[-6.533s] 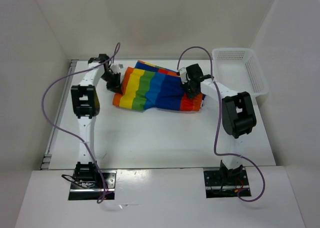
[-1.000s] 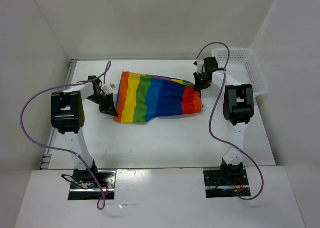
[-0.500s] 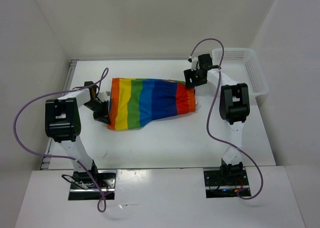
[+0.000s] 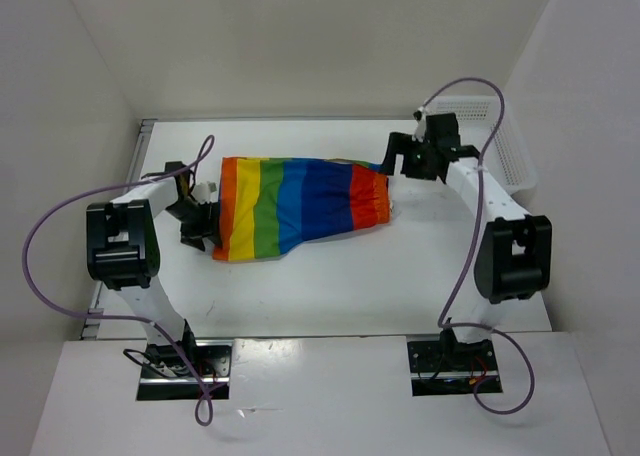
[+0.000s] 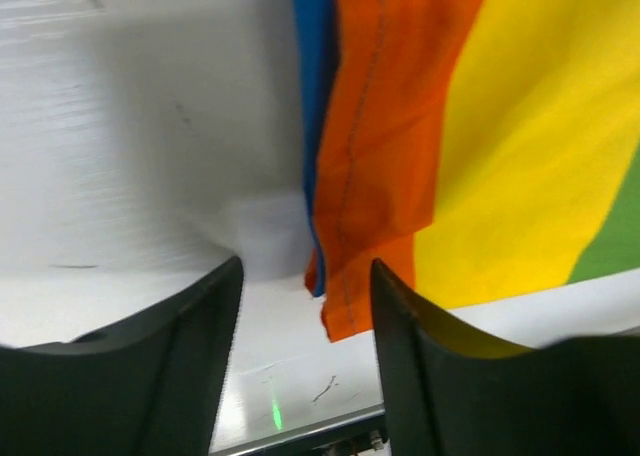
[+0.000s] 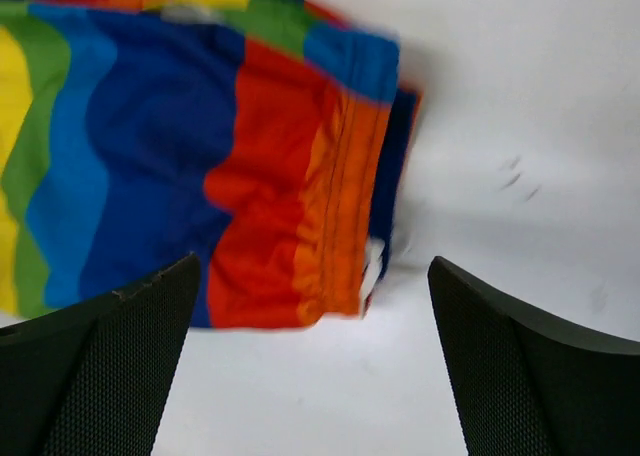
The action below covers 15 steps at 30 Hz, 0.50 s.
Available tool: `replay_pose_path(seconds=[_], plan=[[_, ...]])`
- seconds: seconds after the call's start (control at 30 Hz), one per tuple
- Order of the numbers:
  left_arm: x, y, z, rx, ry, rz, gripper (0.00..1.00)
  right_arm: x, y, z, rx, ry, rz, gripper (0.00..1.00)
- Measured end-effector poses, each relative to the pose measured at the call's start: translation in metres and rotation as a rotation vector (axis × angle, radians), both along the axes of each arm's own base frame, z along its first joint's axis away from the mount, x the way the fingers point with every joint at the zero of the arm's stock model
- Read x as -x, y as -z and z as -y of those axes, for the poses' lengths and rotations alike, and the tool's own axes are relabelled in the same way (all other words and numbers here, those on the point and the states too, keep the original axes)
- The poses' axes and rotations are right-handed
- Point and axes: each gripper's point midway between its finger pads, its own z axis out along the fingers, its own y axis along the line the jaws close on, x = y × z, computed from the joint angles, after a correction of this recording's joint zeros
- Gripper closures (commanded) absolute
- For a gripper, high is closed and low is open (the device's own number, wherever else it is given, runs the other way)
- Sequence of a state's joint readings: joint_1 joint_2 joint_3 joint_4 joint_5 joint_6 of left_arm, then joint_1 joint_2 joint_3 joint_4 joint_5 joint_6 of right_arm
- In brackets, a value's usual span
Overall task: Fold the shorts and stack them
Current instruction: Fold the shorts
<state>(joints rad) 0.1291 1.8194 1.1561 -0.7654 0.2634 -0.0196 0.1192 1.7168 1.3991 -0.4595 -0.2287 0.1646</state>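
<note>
Top external view shows the shorts (image 4: 300,204) lying flat mid-table, with the left gripper (image 4: 205,226) and right gripper (image 4: 390,162) at opposite ends, both spread and holding nothing. A fold seems laid. Next likely calls for regrasping one end to fold again.

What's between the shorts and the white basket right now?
The right gripper and its wrist, jaws open, hang over bare table, between the shorts and the white basket. The top view shows it.

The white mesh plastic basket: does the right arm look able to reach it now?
Probably yes: the open right hand hangs just beside the white mesh plastic basket, and nothing stands between them.
</note>
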Motion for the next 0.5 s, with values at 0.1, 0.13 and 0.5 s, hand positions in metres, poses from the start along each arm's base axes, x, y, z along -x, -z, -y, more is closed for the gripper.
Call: replay_pose_path(seconds=[0.1, 0.13, 0.5], plan=[[0.0, 0.0, -0.008, -0.039, -0.002, -0.003, 0.3, 0.042, 0.033, -0.004, -0.095, 0.058, -0.138, 0.02], [-0.002, -0.002, -0.011, -0.053, 0.0, 0.0, 0.29, 0.053, 0.05, -0.006, -0.113, 0.074, -0.199, 0.02], [-0.094, -0.095, -0.028, -0.152, -0.005, 0.342, 0.24, 0.084, 0.122, -0.028, -0.278, 0.159, -0.476, 0.08]])
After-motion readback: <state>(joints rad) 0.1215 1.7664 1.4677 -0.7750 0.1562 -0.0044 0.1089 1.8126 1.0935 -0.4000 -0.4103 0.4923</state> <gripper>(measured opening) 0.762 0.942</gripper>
